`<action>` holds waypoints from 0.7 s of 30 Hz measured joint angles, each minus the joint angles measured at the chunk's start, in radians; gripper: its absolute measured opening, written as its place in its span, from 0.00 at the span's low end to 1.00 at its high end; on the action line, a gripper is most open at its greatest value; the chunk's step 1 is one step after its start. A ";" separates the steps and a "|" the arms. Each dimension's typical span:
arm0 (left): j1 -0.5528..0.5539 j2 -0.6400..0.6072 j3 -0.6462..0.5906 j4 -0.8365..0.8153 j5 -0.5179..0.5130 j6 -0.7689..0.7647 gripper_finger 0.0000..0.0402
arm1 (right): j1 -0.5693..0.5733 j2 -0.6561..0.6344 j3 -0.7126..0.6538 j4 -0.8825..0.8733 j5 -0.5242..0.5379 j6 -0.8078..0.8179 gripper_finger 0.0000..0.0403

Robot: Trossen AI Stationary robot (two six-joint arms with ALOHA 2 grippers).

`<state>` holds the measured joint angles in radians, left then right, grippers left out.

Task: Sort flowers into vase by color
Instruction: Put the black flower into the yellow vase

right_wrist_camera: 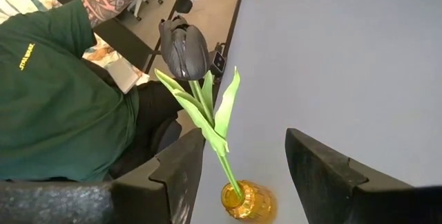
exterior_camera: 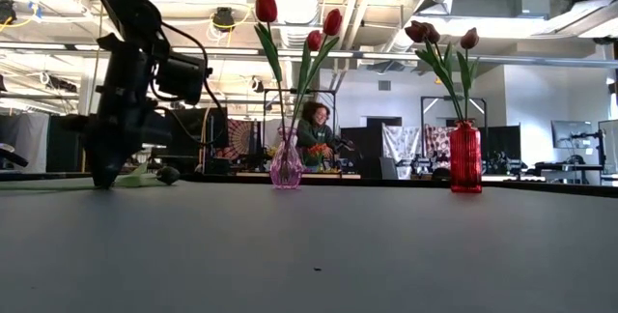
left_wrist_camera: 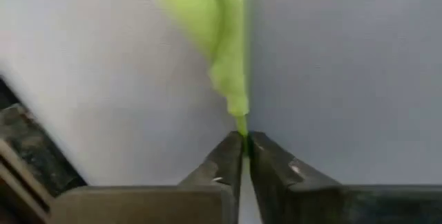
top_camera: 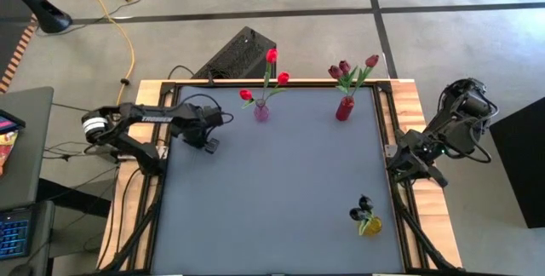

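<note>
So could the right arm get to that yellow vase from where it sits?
Probably yes. The right pincer is open beside the table's edge, the yellow vase with its black tulip stands close by, and nothing lies between them.

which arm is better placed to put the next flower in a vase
Left. The left end effector is shut on a green stem near the table's left edge, closer to the pink vase. The right end effector is open and empty at the right edge, facing the yellow vase.
</note>
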<state>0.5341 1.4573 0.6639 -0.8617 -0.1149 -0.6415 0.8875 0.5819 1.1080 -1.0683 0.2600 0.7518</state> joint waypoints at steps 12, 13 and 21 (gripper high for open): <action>-0.107 -0.168 -0.006 0.012 -0.138 -0.108 0.00 | 0.000 0.000 0.000 0.000 0.000 -0.001 0.58; -0.119 -0.205 -0.006 0.015 -0.145 -0.127 0.00 | 0.000 0.000 0.000 0.000 0.000 0.000 0.58; -0.240 -0.514 -0.004 0.122 -0.308 -0.246 0.00 | 0.000 0.000 0.000 0.000 0.000 0.000 0.58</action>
<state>0.2945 0.9430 0.6598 -0.7395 -0.4226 -0.8873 0.8875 0.5823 1.1080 -1.0683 0.2604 0.7513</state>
